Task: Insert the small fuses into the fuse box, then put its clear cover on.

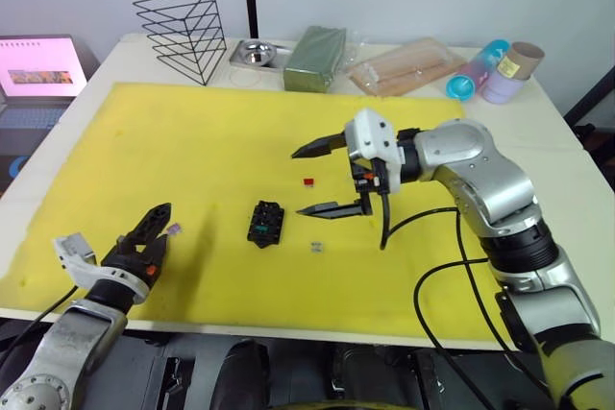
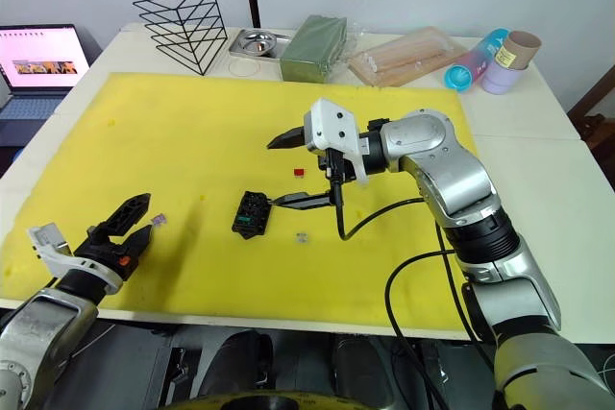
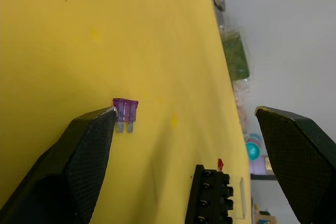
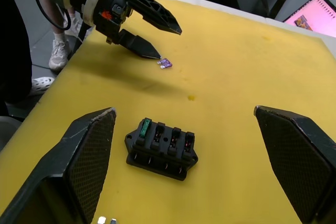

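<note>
fuses on the yellow mat, both pincers spread

yellow foam mat (image 1: 192,141) covers most of a white table (image 1: 567,156), with a laptop (image 1: 38,69) off the far left corner. at the near left, the left gripper (image 1: 154,232) has its two black fingers spread wide and holds nothing; the purple fuse (image 1: 175,229) lies on the mat right at the tip of one finger, whether touching or just clear i cannot tell. to the right of that pincer sits the fuse box (image 1: 266,223), a green fuse (image 4: 146,125) seated in one end slot. just beyond it, the right gripper (image 1: 317,180) hangs over the mat with fingers spread and empty; the red fuse (image 1: 308,180) lies between its two tips, and the pale grey fuse (image 1: 315,246) lies near its lower finger. along the table's far edge stand a wire rack (image 1: 183,31), a metal dish (image 1: 255,50), a dark-green block (image 1: 315,57), a clear packet of sticks (image 1: 408,64) and some cups (image 1: 495,69).
</note>
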Controlling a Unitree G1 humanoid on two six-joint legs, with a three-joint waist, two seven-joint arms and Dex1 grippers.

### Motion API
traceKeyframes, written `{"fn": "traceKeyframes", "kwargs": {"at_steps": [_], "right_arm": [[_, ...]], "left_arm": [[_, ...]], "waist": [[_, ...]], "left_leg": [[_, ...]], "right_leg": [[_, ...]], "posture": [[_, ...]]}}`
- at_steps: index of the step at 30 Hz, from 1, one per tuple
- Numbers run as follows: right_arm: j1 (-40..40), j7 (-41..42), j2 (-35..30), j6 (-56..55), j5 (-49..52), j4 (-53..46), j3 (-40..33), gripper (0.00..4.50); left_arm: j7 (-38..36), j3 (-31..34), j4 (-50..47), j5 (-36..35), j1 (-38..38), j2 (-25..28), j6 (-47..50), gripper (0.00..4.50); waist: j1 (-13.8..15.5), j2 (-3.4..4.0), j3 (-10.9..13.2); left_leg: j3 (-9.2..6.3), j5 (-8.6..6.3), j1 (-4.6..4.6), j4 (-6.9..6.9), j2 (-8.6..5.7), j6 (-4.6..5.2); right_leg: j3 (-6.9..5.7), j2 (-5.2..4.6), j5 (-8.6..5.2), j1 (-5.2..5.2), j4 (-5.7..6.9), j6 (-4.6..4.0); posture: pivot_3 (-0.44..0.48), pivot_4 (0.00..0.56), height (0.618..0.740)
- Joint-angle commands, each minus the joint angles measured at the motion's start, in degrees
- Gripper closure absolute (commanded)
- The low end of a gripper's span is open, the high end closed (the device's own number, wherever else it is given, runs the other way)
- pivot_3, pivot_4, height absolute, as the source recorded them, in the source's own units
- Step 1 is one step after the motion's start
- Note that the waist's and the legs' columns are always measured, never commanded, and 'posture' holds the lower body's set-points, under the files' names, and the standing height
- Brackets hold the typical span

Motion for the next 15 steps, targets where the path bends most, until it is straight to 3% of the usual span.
{"fn": "traceKeyframes", "kwargs": {"at_steps": [1,15], "right_arm": [[-1.14,-0.33,-0.38,-0.5,0.29,-1.44,-1.76,0.0],[-1.1,-0.43,-0.48,-0.74,0.13,-1.18,-1.7,0.0]], "left_arm": [[1.93,0.29,-3.46,-1.72,0.42,0.01,-1.06,0.02],[4.31,-1.57,0.08,0.64,-3.03,-0.83,-1.97,0.02]], "waist": [[0.01,0.0,0.0],[0.05,0.03,0.02]], "left_leg": [[0.0,0.0,0.0,0.0,0.02,0.0],[0.03,-0.03,-0.01,-0.01,0.03,0.05]], "right_leg": [[0.0,0.0,0.0,0.01,-0.05,0.0],[-0.04,-0.01,0.01,0.14,-0.32,-0.01]], "posture": [[0.0,0.15,0.74],[0.0,0.15,0.74]]}}
